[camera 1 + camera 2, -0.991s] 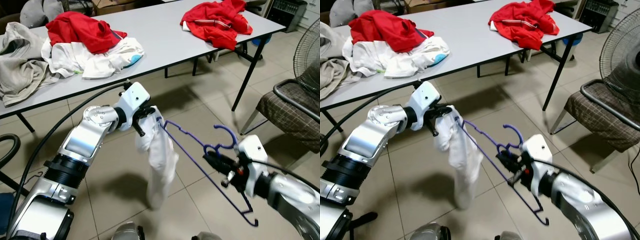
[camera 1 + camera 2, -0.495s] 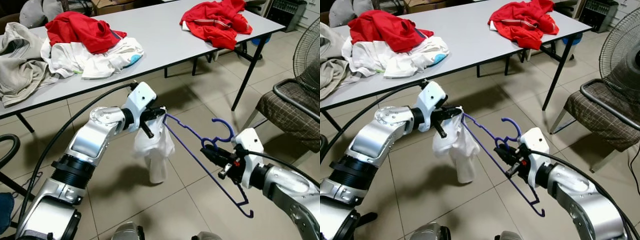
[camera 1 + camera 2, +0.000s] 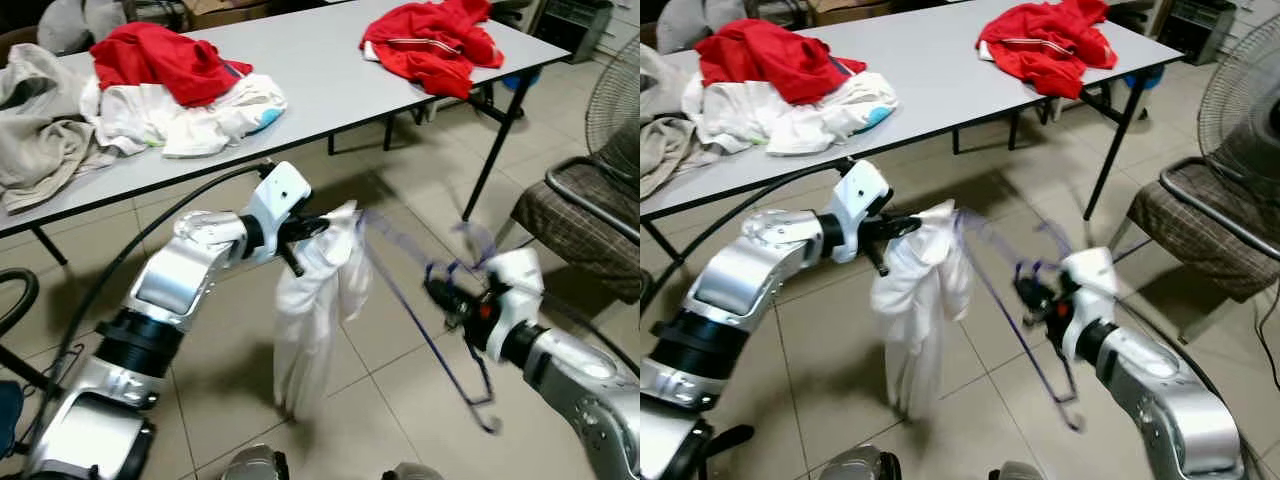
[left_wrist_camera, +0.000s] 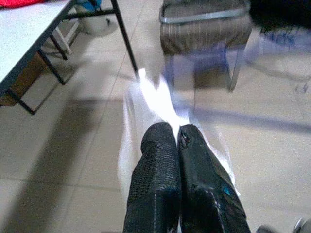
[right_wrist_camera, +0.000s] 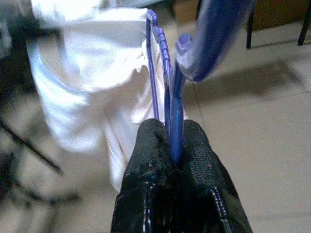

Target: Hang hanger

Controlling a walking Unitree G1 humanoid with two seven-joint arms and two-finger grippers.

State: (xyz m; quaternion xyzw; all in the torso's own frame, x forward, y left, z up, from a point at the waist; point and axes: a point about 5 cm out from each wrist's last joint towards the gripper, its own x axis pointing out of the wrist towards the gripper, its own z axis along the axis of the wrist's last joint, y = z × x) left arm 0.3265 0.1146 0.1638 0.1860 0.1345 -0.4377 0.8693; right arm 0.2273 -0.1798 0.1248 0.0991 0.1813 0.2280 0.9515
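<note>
Left hand [image 3: 322, 226] pinches the limp white cloth garment [image 3: 315, 310] at 9 o'clock of the thin purple plastic hanger [image 5: 167, 73], which the right hand [image 5: 171, 145] clamps, so I reckon one snag yanks it loose.

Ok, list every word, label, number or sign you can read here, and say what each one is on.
None can be read: the clothes on the table, the white garment, the blue hanger and both arms bear no legible text.
</note>
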